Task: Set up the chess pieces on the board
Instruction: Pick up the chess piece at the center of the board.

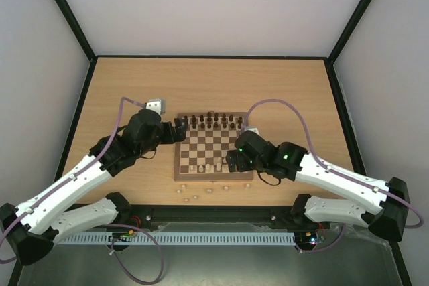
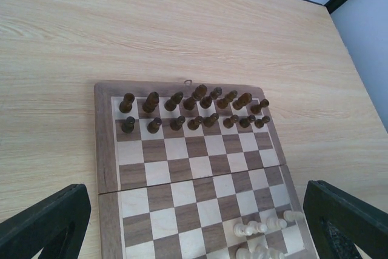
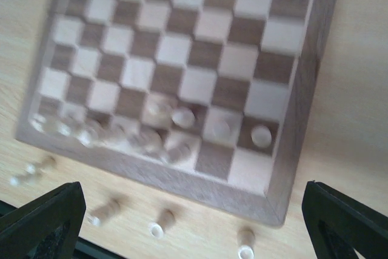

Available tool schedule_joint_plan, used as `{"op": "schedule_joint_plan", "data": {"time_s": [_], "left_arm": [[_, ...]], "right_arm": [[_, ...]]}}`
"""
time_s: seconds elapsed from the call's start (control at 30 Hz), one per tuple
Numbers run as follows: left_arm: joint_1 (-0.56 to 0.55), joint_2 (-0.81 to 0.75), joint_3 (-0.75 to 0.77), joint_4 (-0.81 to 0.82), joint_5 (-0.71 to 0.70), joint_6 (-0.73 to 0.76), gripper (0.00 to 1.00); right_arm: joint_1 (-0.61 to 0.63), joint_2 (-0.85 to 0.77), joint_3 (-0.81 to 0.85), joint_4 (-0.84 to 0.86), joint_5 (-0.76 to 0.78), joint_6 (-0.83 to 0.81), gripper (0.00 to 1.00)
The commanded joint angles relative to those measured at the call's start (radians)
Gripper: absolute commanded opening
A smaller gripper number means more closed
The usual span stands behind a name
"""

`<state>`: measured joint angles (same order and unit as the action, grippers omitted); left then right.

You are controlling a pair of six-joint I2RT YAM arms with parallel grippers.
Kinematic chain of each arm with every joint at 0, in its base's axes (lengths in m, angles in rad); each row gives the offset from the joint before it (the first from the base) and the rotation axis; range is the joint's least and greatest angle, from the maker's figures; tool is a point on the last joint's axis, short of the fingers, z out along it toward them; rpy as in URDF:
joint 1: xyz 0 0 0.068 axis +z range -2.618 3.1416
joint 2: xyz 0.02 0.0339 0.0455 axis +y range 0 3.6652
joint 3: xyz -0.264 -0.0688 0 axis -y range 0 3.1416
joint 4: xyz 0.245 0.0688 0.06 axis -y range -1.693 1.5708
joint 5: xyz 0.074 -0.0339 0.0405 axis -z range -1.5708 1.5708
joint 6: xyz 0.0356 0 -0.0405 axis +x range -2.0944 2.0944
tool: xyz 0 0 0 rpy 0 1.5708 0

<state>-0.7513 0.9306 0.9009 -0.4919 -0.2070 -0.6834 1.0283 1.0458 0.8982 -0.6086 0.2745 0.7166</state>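
The board (image 1: 213,147) lies flat near the middle of the table (image 1: 134,85), square to its edges and closer to the near edge than the far one. The dark pieces (image 2: 194,110) stand upright in two rows along the far edge of the board, one piece to a square as far as can be made out. The pale pieces (image 1: 211,165) are only partly in order: a row runs along the near edge of the board from the near left corner to past the middle, a couple sit in front of its right end, with two more standing alone on squares toward the near right corner. The right wrist view is blurred, so which of the others stand and which lie flat cannot be told. Further stray pale pieces (image 1: 194,195) lie scattered on the table just beyond the near edge of the board, several on their sides. The left gripper (image 2: 195,189) hangs above the far left corner of the board, jaws spread wide, both fingers (image 2: 42,222) clear of every piece – it holds nothing. The right gripper (image 3: 193,187) hangs over the near right part of the board, above the pale pieces, jaws likewise wide apart and empty.
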Motion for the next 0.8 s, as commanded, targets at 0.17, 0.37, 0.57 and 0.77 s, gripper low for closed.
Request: {"op": "schedule_joint_plan", "data": {"time_s": [0.17,0.37,0.57,0.77], "left_arm": [[0.004,-0.044,-0.109,0.056,0.094,0.026,0.99],[0.004,-0.024,-0.090,0.080,0.101,0.059,0.99],[0.004,-0.032,-0.105,0.099,0.108,0.057,0.99],[0.004,-0.042,-0.122,0.084,0.113,0.051,0.99]], "right_arm": [[-0.001,0.003,-0.224,-0.031,-0.149,0.151,0.99],[-0.001,-0.029,-0.194,-0.043,-0.143,0.145,0.99],[-0.001,-0.017,-0.210,-0.041,-0.144,0.152,0.99],[-0.002,-0.026,-0.279,-0.031,-0.170,0.199,0.99]]}}
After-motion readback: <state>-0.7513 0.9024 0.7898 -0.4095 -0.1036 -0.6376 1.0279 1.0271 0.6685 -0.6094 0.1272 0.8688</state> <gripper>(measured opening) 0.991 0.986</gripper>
